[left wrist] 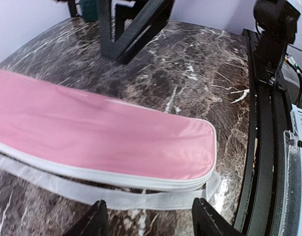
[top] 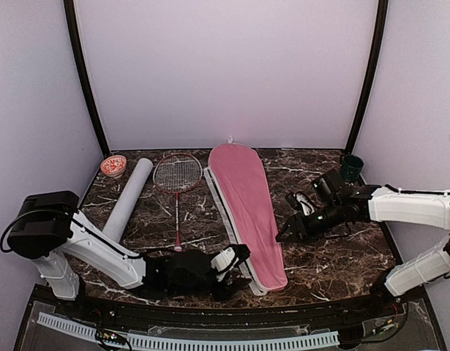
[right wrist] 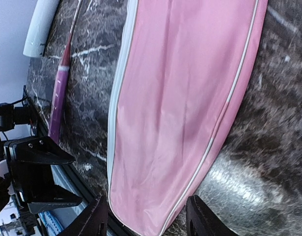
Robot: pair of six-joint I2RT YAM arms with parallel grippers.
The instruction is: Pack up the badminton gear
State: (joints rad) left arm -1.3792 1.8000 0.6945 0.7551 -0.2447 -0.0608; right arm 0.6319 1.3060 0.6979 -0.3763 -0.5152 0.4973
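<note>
Pink cover lies flat on the table, long axis far-to-near, narrow end just beside the nearer left gripper, jaws spread wide and empty; the right gripper, likewise spread and empty, flanks its right edge.

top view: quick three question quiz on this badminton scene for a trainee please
1. True or false: the racket lies between the white tube and the pink cover.
2. Rackets visible outside the cover: A one, B two, C none?
3. Fill in: the left gripper and right gripper are both ____.
Key: 1 true; 2 A; 3 open.
</note>
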